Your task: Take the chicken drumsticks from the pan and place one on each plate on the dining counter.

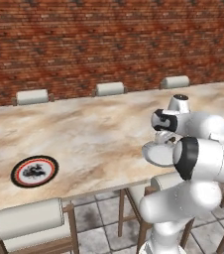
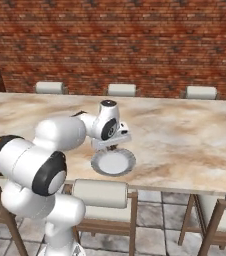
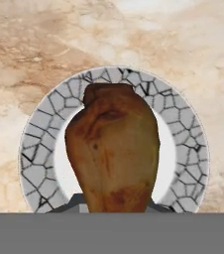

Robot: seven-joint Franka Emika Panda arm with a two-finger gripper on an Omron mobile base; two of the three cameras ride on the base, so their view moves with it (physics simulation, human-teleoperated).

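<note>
Plates first: the red-ringed plate (image 1: 34,171) sits bare near the dining counter (image 1: 84,134)'s near edge, far left, so you owe it a drumstick later. Right of it, your gripper (image 2: 112,146) is clamped on a chicken drumstick (image 3: 113,154), hanging over the greyish plate (image 3: 39,149) by that same near edge. Release too high and the thick end may bounce or roll off the rim, even over the edge
</note>
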